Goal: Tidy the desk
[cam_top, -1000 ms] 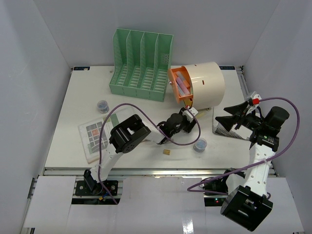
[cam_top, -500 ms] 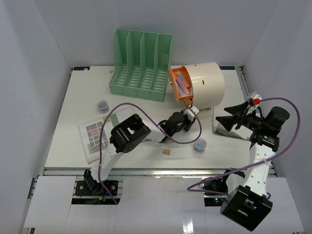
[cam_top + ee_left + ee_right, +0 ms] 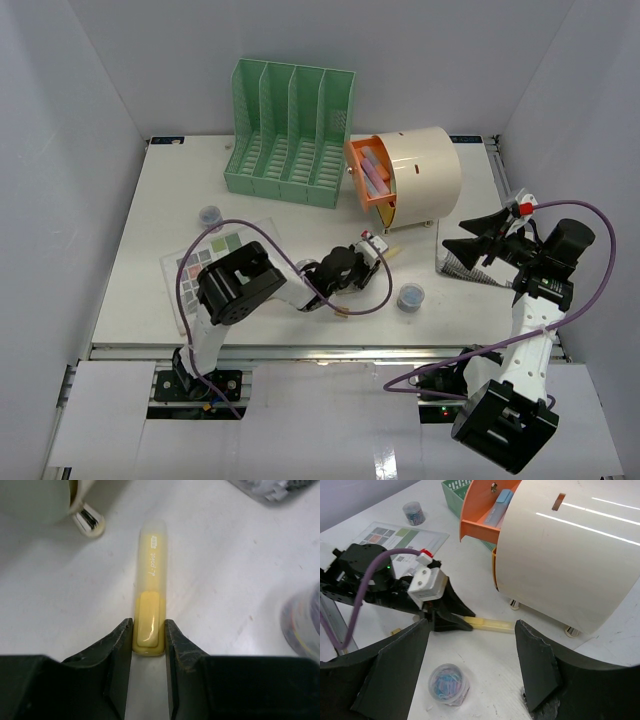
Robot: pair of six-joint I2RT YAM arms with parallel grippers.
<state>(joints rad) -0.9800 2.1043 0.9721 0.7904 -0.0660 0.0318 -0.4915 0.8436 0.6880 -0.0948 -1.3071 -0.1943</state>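
Likely risk: yellow highlighter pivots or slips on lift, left fingers clamped only on its near end; it lies flat at middle of counter, long axis near-left to far-right, free end pointing at drawer box foot; right fingers apart, hovering at right.

White links, blk joints; purple cables; left gripper & right gripper matte blk.
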